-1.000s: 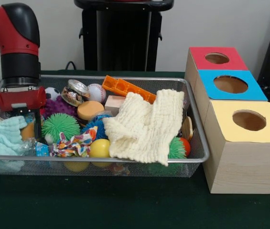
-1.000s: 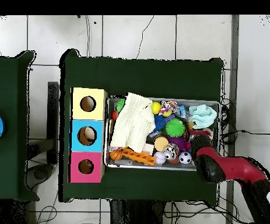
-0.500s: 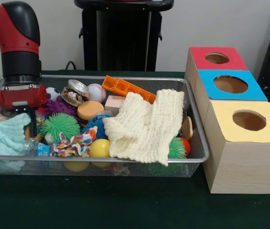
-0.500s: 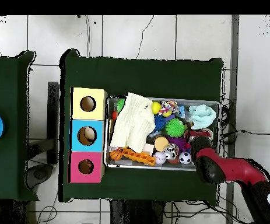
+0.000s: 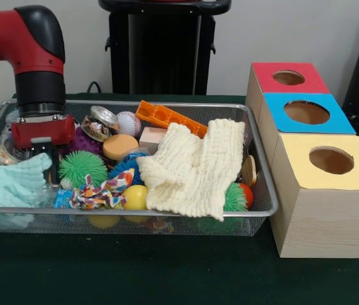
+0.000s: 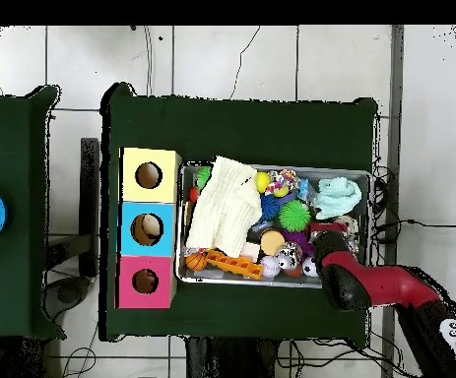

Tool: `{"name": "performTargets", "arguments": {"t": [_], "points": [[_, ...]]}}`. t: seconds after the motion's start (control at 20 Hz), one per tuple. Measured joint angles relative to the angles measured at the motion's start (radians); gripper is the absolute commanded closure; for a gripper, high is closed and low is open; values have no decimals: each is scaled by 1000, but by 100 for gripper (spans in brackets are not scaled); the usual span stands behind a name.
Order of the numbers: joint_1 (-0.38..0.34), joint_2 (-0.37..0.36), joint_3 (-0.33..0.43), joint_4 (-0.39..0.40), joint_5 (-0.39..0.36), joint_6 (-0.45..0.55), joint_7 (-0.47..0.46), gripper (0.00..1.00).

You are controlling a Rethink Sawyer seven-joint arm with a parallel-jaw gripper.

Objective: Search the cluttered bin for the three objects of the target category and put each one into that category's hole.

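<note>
Hanging low over the bin's (image 5: 258, 210) end farthest from the boxes, the gripper (image 5: 44, 166) has its tips down among the clutter, between a pale blue cloth (image 5: 9, 183) and a green spiky ball (image 5: 81, 167). I cannot tell whether the jaws are apart or together, because the red wrist block and the cloth hide them, and the overhead view shows only the arm (image 6: 369, 285) from above. I see nothing clearly held.

My judgement is that the arm is searching this corner, since no soft animal toy shows plainly anywhere in the bin; the tiger is not visible. The toys are probably buried, maybe under the blue cloth or under the big cream cloth (image 5: 195, 170) that covers much of the other half. Around the gripper lie a purple spiky ball (image 5: 81, 141), a patterned scrap (image 5: 100, 192), a yellow ball (image 5: 135, 197), a baseball (image 5: 128, 123) and an orange block (image 5: 169, 118).

The red box (image 5: 287, 77) with its hole (image 5: 288, 77) stands at the far end of the row, beside the blue box (image 5: 306, 112) and the yellow box (image 5: 330, 160), so a found toy must travel across the whole bin.

Bin and boxes stand on a dark green table (image 5: 166, 273). Behind it is a pale wall and a black stand (image 5: 160, 51); the floor in the overhead view is of light tiles (image 6: 222, 59).
</note>
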Motion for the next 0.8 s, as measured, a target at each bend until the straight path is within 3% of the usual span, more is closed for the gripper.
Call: {"name": "performTargets", "arguments": {"t": [0.35, 0.8], "points": [[24, -18, -29, 5, 0, -15, 0, 100], [23, -135, -34, 96, 38, 9, 0, 100]]}}
